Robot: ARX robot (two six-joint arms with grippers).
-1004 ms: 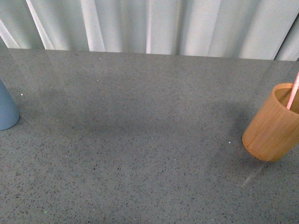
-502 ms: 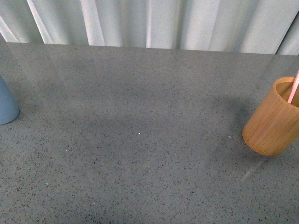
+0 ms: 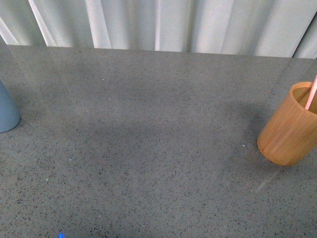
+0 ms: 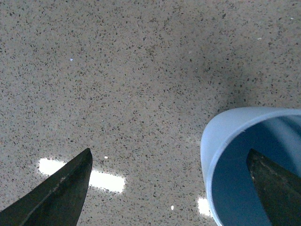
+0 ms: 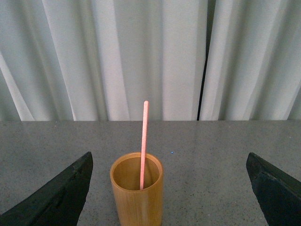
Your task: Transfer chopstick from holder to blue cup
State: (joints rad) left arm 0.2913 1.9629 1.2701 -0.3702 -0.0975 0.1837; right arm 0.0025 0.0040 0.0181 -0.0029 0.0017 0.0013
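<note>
The wooden holder (image 3: 290,126) stands at the table's right edge with one salmon-pink chopstick (image 3: 311,95) rising from it. In the right wrist view the holder (image 5: 137,194) stands ahead of my open right gripper (image 5: 169,188), nearer one finger, and the chopstick (image 5: 143,141) stands upright in it. The blue cup (image 3: 7,111) sits at the far left edge. In the left wrist view my open left gripper (image 4: 169,186) hovers above the cup (image 4: 221,146), one fingertip (image 4: 275,186) over its empty mouth. Neither arm shows in the front view.
The grey speckled tabletop (image 3: 148,148) stretches between cup and holder. White curtains (image 3: 163,25) hang behind the table's far edge. Bright light reflections (image 4: 101,179) lie on the surface near the cup.
The front view had already shifted slightly a moment ago; the table's far edge and the holder sit a little higher in the picture. Cup, holder and chopstick stay in place.
</note>
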